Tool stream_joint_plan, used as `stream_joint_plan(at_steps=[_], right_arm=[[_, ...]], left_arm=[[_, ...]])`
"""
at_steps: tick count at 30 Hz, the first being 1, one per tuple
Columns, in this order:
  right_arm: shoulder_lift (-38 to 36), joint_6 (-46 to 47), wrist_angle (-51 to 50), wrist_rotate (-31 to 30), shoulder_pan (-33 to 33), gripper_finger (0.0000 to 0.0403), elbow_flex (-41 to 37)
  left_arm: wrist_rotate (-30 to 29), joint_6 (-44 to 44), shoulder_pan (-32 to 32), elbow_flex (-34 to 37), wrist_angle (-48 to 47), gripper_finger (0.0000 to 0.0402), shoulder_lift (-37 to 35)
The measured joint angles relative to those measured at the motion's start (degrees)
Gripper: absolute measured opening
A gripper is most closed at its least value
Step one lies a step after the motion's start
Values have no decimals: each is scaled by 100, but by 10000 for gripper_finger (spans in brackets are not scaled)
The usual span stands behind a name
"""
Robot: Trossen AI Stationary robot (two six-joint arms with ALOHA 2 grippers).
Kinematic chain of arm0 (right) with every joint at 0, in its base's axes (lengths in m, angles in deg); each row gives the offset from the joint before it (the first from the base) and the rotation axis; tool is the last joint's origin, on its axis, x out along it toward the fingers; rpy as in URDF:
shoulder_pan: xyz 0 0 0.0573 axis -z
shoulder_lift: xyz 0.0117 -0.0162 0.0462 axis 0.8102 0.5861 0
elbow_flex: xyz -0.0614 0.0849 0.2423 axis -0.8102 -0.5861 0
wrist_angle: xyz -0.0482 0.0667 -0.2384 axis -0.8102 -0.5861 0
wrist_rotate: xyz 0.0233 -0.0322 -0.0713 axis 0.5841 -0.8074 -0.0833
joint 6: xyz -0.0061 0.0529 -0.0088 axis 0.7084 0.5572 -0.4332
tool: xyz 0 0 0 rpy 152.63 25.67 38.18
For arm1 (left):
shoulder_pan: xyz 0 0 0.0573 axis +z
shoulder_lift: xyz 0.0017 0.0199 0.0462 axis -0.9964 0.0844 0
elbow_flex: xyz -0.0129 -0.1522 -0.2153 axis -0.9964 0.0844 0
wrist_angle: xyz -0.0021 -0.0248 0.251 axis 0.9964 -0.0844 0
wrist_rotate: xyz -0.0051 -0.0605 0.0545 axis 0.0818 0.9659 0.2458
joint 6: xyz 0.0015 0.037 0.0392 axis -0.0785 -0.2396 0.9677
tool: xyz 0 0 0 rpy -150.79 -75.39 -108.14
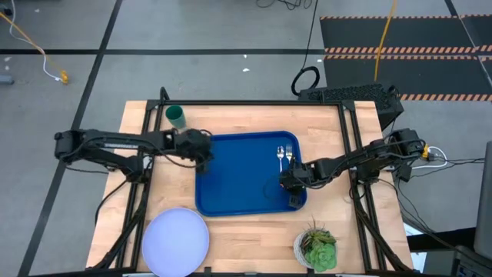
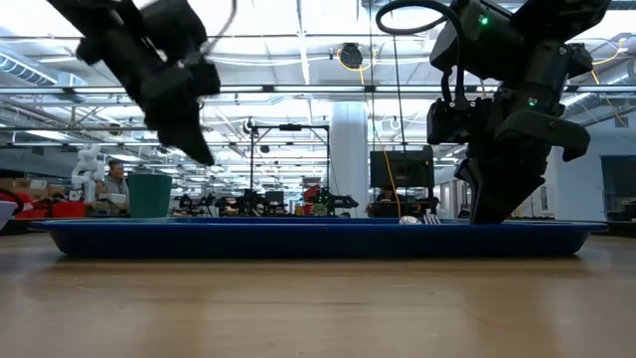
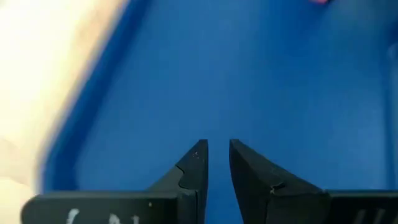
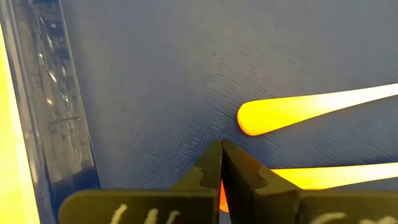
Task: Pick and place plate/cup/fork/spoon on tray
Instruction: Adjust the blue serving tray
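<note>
Bare wooden tabletop [image 1: 254, 238] lies closest to the low camera, and the blue tray [image 1: 238, 185] sits across its middle. Inside the tray, near its right rim, the fork [image 1: 290, 156] and the spoon [image 1: 280, 157] lie side by side, with their orange handles running toward the right gripper [image 1: 293, 182]. That gripper is down on the tray floor at the handle ends, its fingers [image 4: 214, 168] pressed together on nothing. The left gripper [image 3: 214, 155] hangs above the tray's left edge, its fingers nearly together and holding nothing. The green cup [image 1: 176, 116] stands on the tabletop beyond the tray's far left corner. The pale plate [image 1: 176, 236] rests at the near left, clear of the tray, and a potted plant [image 1: 317, 246] stands at the near right.
</note>
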Motion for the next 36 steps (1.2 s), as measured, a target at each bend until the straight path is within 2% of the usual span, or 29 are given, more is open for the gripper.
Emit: stream_joint_plan(at_steps=[5, 10, 21, 26, 36], right_arm=[[0, 0, 0, -2, 0, 0, 0], [-2, -2, -6, -2, 2, 0, 0], [-2, -18, -91, -120, 7, 0, 2], [-2, -17, -101, -120, 7, 0, 2], [-2, -7, -124, -122, 7, 0, 2]], left_arm=[[5, -344, -80, 2, 172, 67, 899], [31, -551, -143, 2, 68, 67, 1313], [36, -753, -796, 2, -373, 67, 1352], [-199, -699, -865, 2, -662, 67, 1352], [-209, -381, -880, 401, -614, 67, 1326]])
